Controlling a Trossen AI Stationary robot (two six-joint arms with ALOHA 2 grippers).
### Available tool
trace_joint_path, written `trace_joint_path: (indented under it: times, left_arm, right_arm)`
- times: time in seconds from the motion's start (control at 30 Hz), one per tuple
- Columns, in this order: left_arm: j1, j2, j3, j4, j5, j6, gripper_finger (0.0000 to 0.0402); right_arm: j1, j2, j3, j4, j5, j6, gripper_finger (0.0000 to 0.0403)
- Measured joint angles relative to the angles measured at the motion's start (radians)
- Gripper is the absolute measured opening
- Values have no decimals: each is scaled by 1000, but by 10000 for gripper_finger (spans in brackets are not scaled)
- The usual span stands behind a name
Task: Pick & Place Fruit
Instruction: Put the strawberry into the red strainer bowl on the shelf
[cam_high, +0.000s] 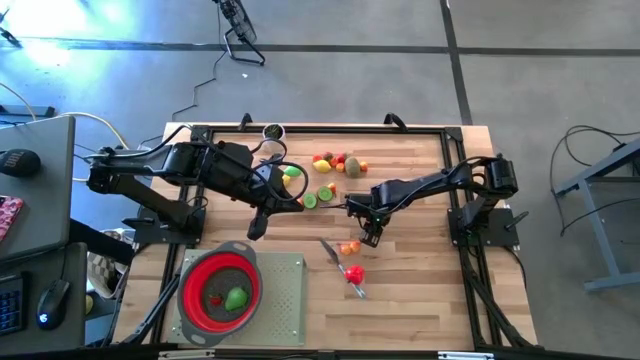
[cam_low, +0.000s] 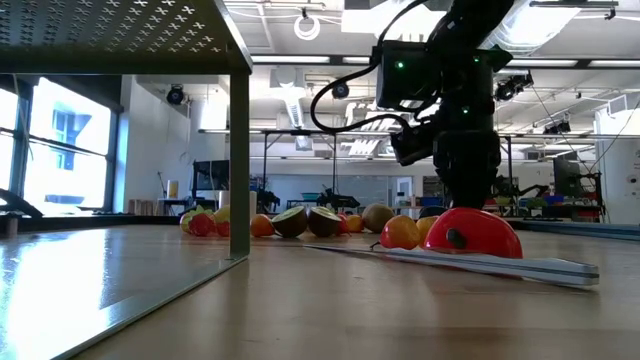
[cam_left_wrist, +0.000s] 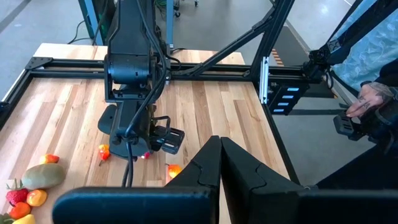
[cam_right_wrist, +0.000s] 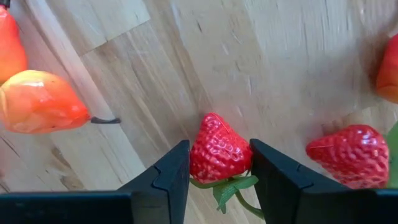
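From above, the right hand hung over the tabletop at about 2 o'clock from the red strainer; the left hand waited clenched nearby.

At tabletop height, fruit lay scattered behind a grey knife.

The right wrist view showed the fingers grasping a strawberry across its belly. It looked light, hard and slick; a hold on the widest part seemed best.
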Motion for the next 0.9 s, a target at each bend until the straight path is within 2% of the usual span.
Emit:
trace_joint_path:
  times: [0.23,0.57,0.9]
  left_arm:
    - [0,0,0,0,0,0,3]
    - [0,0,0,0,-2,5,3]
    - [0,0,0,49,-222,27,3]
  right_arm:
    - [-3,-64,0,4,13,0,138]
    - [-7,-248,0,14,25,8,139]
    - [-13,-487,0,95,99,54,139]
